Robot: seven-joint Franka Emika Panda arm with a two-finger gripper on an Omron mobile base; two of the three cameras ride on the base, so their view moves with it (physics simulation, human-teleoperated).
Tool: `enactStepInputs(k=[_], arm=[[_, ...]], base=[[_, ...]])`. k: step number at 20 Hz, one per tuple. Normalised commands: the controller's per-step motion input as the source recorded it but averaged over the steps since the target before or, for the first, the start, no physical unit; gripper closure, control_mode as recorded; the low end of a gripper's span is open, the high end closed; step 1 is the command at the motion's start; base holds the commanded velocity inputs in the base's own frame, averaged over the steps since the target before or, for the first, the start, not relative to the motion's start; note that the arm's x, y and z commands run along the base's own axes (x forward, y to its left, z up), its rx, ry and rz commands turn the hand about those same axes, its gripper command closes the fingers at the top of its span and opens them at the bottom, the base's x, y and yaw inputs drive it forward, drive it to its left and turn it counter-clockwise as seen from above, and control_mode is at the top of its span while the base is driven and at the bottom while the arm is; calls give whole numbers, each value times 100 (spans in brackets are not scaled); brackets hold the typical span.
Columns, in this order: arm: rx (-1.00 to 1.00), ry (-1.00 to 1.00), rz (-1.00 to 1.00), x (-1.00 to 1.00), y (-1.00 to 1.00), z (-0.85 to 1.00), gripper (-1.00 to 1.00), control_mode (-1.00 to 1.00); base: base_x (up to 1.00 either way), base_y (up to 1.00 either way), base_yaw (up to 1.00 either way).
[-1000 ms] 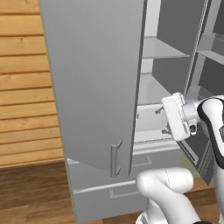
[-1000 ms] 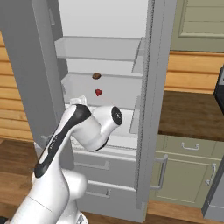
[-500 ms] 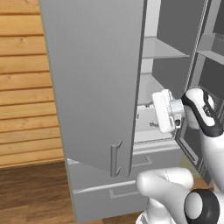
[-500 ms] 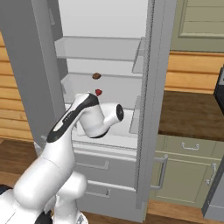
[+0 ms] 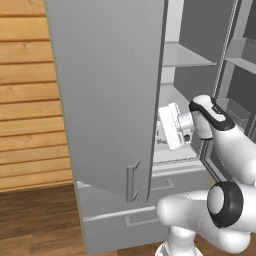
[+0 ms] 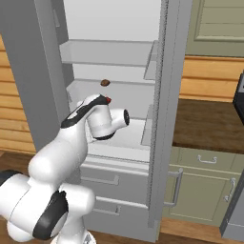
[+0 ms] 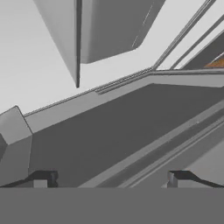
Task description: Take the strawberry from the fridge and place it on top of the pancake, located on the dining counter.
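The fridge (image 5: pixel 107 95) stands with its right door swung wide, the left one partly open and its white shelves (image 6: pixel 119 138) showing. On the middle shelf lies the tiny red strawberry (image 6: pixel 108 100), half hidden behind my wrist. My hand (image 5: pixel 171 126) reaches into the fridge at that shelf's height, just past the left door's edge. In the hand view my gripper (image 7: pixel 111 177) is open, its two dark fingertips (image 7: pixel 43 177) far apart with nothing between them, facing grey fridge walls. The pancake and the dining counter are out of view.
A small round brown item (image 6: pixel 104 83) sits at the back of the same shelf as the strawberry. Two drawers (image 6: pixel 107 178) lie below the shelves. The left door (image 5: pixel 100 150) hangs close beside my hand. A dark countertop (image 6: pixel 209 126) over sage-green cabinets stands to the fridge's right.
My arm has swung the hand leftward and deeper into the fridge, nearer the left door's edge, and the wrist now covers part of the strawberry. The jaws stay wide.
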Motion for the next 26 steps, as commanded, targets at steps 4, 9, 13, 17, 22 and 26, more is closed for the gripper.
enactStepInputs(k=[4, 9, 13, 17, 22, 26], arm=[[7, 0, 16, -11, 34, 0, -100, -100], [1, -6, 19, -56, 44, 0, -100, -100], [0, -17, 21, -78, 54, 0, -100, -100], [-2, -11, 10, -64, 68, 0, -100, -100], [0, -2, 0, -42, 94, 0, -100, -100], [0, -1, 0, -34, 100, 0, -100, -100]], base=[[0, 0, 0], [0, 0, 0], [0, 0, 0], [0, 0, 0], [0, 0, 0], [0, 0, 0]])
